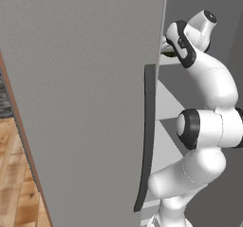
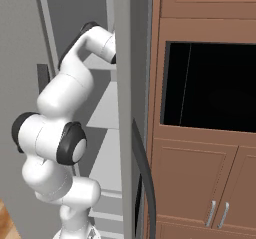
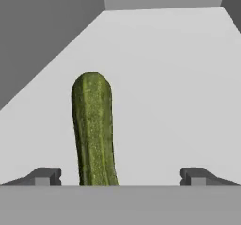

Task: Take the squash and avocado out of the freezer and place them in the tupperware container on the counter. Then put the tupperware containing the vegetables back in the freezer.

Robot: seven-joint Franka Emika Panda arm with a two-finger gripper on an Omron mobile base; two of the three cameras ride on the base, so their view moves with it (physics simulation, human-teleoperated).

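Interior of the freezer (image 3: 155, 78): a pale grey shelf runs back to darker grey side and rear walls. The squash (image 3: 94, 130), a slim, mottled green vegetable, lies lengthwise on this shelf, its rounded end pointing toward the rear wall and its near end passing out of sight at the lower edge of the hand view. The gripper (image 3: 120, 176) stands wide open; its 2 dark fingertips (image 3: 44, 176) flank the near part of the squash without touching it, the squash lying closer to the left tip. In the left base view the freezer door (image 1: 80, 102), matte grey with a long curved dark handle (image 1: 146, 136), hangs open, and the white arm (image 1: 209, 83) reaches past its edge onto the shelves. In the right base view brown wooden cabinets (image 2: 200, 178) with a dark recess stand beside the appliance.
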